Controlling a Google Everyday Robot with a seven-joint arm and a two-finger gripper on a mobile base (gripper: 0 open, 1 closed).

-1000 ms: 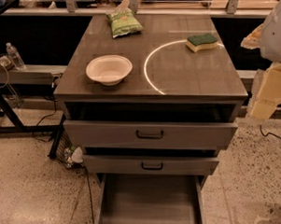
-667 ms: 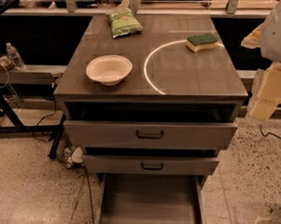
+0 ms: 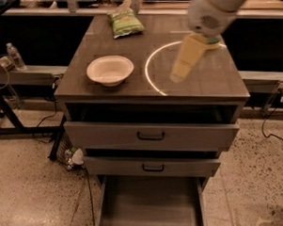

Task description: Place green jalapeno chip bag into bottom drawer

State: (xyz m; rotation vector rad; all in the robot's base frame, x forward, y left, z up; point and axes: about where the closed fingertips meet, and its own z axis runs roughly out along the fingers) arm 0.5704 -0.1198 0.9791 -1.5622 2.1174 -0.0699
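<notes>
The green jalapeno chip bag point(image 3: 125, 22) lies at the far left corner of the cabinet top, flat and untouched. My gripper point(image 3: 178, 75) hangs over the right half of the cabinet top, pointing down and to the left inside a white ring mark point(image 3: 148, 67). It is well to the right of the bag and nearer the front, and holds nothing that I can see. The bottom drawer point(image 3: 150, 206) is pulled out at the foot of the cabinet, with a bare grey floor.
A white bowl point(image 3: 110, 70) sits on the left front of the cabinet top. The top drawer point(image 3: 152, 135) and middle drawer point(image 3: 152, 167) stand slightly out. My arm hides most of the sponge point(image 3: 212, 40). A water bottle point(image 3: 15, 55) and cables lie at the left.
My arm has swung in from the right edge of the view to over the cabinet top, covering the sponge. The bag, bowl and drawers have not moved.
</notes>
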